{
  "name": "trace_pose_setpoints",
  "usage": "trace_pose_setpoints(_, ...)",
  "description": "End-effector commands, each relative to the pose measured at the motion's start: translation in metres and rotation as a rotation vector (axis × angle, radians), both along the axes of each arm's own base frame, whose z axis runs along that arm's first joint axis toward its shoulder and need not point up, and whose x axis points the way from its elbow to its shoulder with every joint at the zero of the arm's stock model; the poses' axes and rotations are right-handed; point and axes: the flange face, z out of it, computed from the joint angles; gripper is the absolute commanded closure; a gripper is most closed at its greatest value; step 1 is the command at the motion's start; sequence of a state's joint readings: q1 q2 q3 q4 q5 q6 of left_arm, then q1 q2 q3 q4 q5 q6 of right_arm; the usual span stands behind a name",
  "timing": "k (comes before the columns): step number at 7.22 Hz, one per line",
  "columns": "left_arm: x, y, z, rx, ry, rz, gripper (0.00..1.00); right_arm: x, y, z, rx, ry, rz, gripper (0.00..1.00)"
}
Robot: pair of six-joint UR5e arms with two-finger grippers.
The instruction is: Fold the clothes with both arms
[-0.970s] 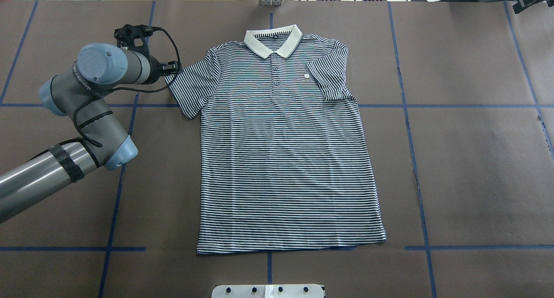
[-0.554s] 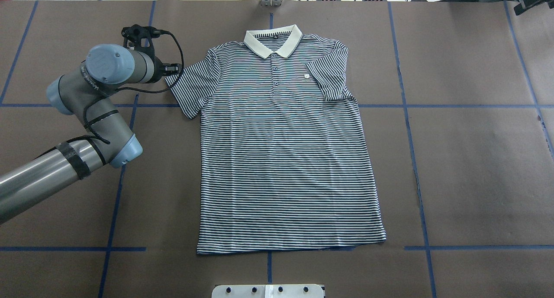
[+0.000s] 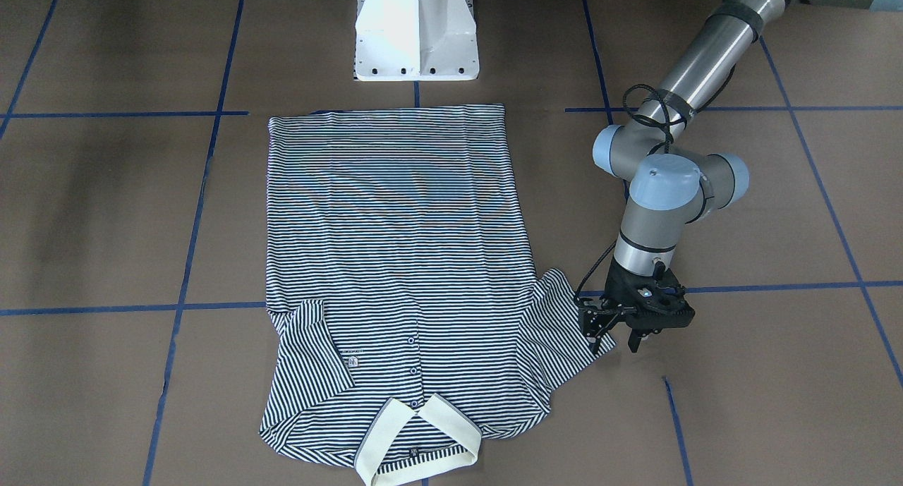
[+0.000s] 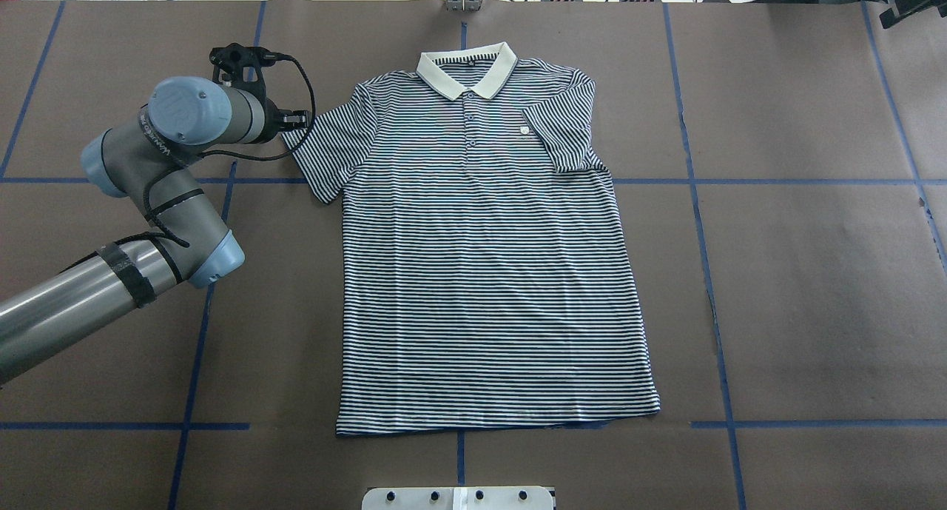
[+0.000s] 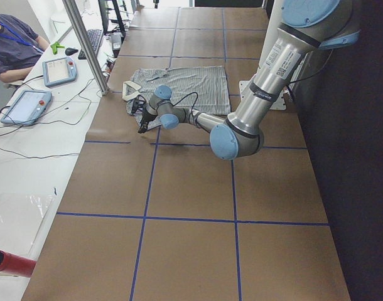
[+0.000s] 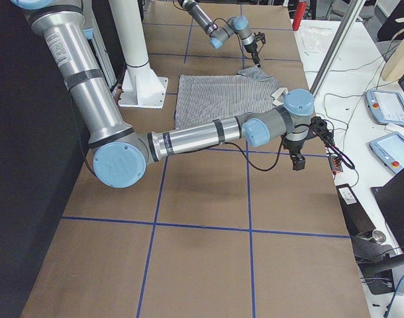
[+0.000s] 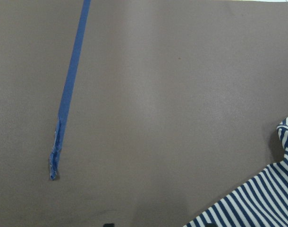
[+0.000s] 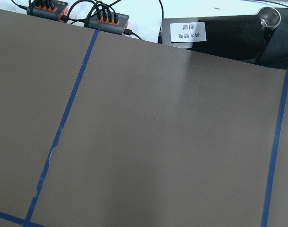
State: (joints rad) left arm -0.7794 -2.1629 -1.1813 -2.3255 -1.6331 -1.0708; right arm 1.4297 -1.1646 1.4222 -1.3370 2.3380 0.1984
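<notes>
left arm (image 4: 170,136): comes in from the left edge, bends at the elbow, ends right beside the spread sleeve (image 4: 329,151). left jaws: stand wide, point down at the table (image 4: 799,273), one tip just at the sleeve's edge. touching or not, cannot tell. nothing gripped between.

polo shirt (image 4: 481,273): lies flat and face up mid-table, cream collar (image 4: 466,69) away from the robot, hem toward the white pedestal base (image 3: 416,34). other sleeve (image 4: 566,125): lies folded in over the chest, just beside the small logo (image 4: 526,131).

blue tape lines (image 4: 799,181): cross the brown table on either side of the shirt.

right arm (image 6: 195,138): stretches out to the right of the shirt, well apart from the cloth, over bare table. right jaws: wide open.
</notes>
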Motion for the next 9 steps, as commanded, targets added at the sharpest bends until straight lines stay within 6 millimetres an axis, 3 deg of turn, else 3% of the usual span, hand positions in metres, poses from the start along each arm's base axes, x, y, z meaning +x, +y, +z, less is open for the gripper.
trace_pose_setpoints(1,0.0048,0.0036,-0.0002,0.001,0.001,0.008,0.32,0.0002,0.0009,0.0011,-0.001,0.000,0.001,0.00)
trace_pose_setpoints(7,0.0115,0.0099,0.0033,-0.002,-0.003,0.019,0.35,0.0005,0.0029,0.0045,-0.005,0.002,0.001,0.00)
trace_pose_setpoints(8,0.0115,0.0099,0.0033,-0.002,-0.003,0.019,0.41,0.0006,0.0033,0.0055,-0.006,0.003,0.000,0.00)
trace_pose_setpoints(9,0.0107,0.0105,0.0042,0.003,0.003,0.017,0.67,0.0006,0.0033,0.0055,-0.006,0.003,0.000,0.00)
